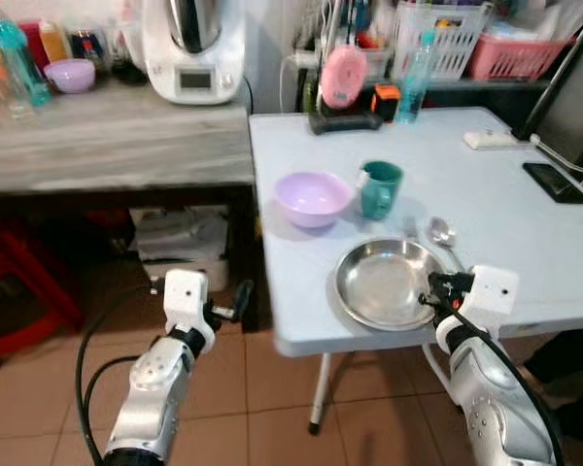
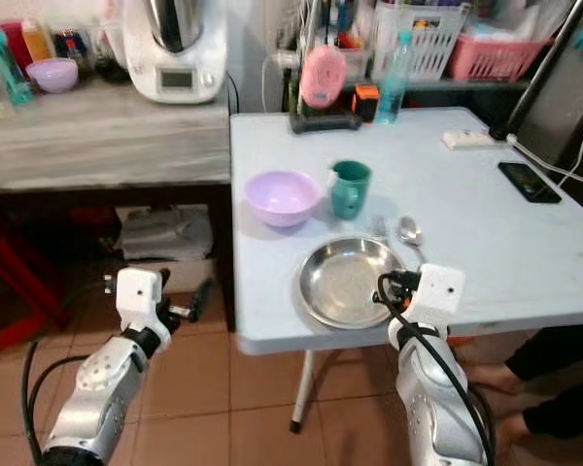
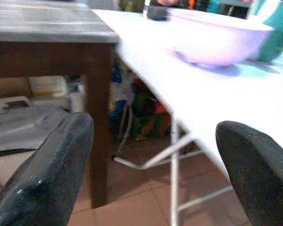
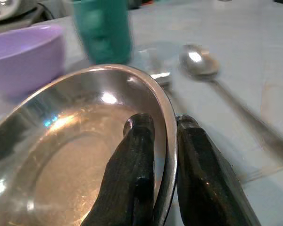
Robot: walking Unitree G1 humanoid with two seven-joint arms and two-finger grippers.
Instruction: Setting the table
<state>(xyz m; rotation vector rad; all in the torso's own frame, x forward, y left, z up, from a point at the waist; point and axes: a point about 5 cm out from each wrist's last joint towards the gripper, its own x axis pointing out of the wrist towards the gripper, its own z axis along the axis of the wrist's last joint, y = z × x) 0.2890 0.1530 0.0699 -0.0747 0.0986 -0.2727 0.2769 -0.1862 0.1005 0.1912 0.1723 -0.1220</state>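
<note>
We see our right gripper (image 4: 164, 141) pinching the rim of the steel plate (image 4: 80, 155), one finger inside and one outside. Beyond the plate stand a purple bowl (image 4: 26, 59) and a teal mug (image 4: 104, 30), with a spoon (image 4: 203, 66) lying beside the plate.

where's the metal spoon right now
The metal spoon lies on the light blue table, just beyond the far right rim of the round steel plate and right of the teal mug.
</note>
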